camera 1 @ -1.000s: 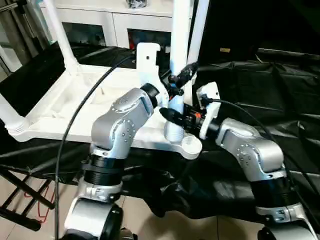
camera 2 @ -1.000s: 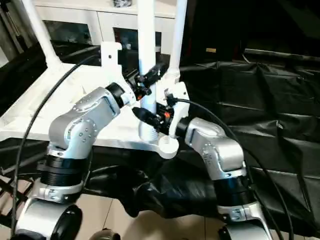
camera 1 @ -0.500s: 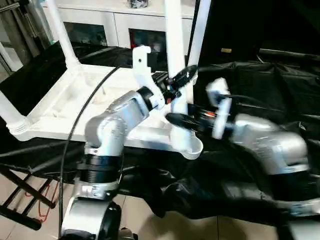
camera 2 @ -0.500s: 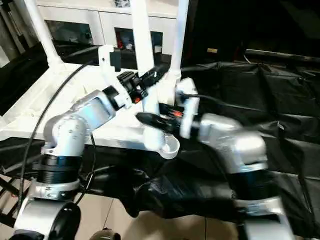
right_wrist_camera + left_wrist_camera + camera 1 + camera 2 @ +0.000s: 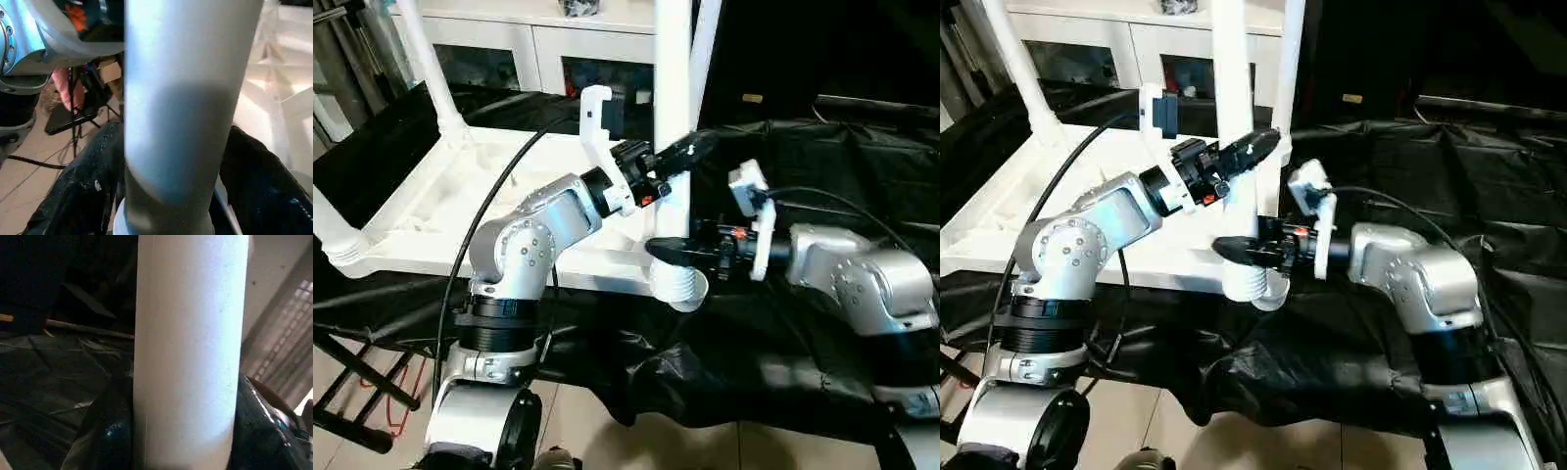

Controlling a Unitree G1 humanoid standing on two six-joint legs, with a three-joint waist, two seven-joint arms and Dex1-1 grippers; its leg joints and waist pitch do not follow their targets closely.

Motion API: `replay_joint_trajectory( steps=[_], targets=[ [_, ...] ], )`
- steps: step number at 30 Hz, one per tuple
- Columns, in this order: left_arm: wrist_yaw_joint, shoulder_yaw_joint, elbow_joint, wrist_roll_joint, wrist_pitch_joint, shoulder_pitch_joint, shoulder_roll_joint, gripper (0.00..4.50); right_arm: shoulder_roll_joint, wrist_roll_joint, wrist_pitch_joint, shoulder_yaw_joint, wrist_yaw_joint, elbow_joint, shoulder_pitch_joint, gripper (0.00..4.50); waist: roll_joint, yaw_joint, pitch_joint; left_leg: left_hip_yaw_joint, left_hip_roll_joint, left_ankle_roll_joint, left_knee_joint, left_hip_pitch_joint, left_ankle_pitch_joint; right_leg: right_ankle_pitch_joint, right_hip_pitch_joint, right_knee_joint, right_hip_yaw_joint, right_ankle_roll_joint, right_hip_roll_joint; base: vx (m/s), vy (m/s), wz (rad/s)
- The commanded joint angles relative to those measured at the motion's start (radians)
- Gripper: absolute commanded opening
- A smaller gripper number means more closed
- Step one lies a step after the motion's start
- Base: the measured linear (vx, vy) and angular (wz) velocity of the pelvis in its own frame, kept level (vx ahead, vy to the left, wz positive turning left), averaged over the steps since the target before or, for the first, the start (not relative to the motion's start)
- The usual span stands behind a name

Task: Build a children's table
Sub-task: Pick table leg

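The children's table top (image 5: 431,211) lies upside down on the black-draped work table. Three other white legs (image 5: 431,69) stand up from its corners. At the near right corner socket (image 5: 680,286) a white leg (image 5: 673,88) stands upright. My left gripper (image 5: 680,155) is shut on this leg at mid height; in the left wrist view the leg (image 5: 188,357) sits tight between the black fingers (image 5: 105,431). My right gripper (image 5: 664,250) is lower, just above the socket. Its fingers (image 5: 88,186) stand open on either side of the leg (image 5: 181,98).
The black cloth (image 5: 832,166) spreads in folds to the right of the table top. A white cabinet with glass doors (image 5: 538,34) stands behind. A black folding frame (image 5: 352,382) and a red cable are on the tiled floor at lower left.
My right arm has swung out to the right, and its gripper has loosened on the leg. The leg's foot has shifted nearer to the corner socket. My left gripper keeps its hold.
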Motion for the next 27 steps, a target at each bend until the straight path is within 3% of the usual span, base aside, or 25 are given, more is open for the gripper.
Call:
replay_joint_trajectory(
  steps=[1, 11, 22, 27],
  targets=[
    [-0.017, -0.021, -0.043, -0.006, 0.009, -0.007, 0.008, 1.88, -0.006, 0.013, 0.016, 0.002, 0.004, 0.004, -0.01, 3.1, -0.017, -0.001, -0.082, 0.004, 0.009, 0.021, -0.057, 0.009, -0.116, -0.167, 0.066, -0.072, 0.036, -0.173, -0.048, 0.0, 0.0, 0.0],
    [-0.048, -0.039, -0.049, -0.009, 0.01, -0.006, 0.021, 1.88, -0.012, 0.017, 0.047, 0.014, 0.016, 0.011, -0.011, 3.1, -0.018, -0.001, -0.081, 0.005, 0.007, 0.015, -0.057, 0.009, -0.117, -0.187, 0.067, -0.074, 0.036, -0.16, -0.047, 0.0, 0.0, 0.0],
    [-0.085, -0.082, -0.066, -0.006, 0.026, 0.006, 0.033, 1.88, -0.024, 0.013, 0.054, 0.03, 0.041, 0.008, -0.012, 2.11, -0.019, -0.002, -0.081, 0.004, 0.008, 0.014, -0.057, 0.009, -0.12, -0.18, 0.067, -0.072, 0.036, -0.166, -0.047, 0.0, 0.0, 0.0],
    [-0.077, -0.079, -0.064, -0.008, 0.023, 0.007, 0.031, 1.87, -0.019, 0.012, 0.054, 0.033, 0.042, 0.003, -0.003, 1.96, -0.019, -0.002, -0.082, 0.005, 0.008, 0.015, -0.056, 0.009, -0.112, -0.168, 0.067, -0.071, 0.037, -0.17, -0.047, 0.0, 0.0, 0.0]
  ],
)
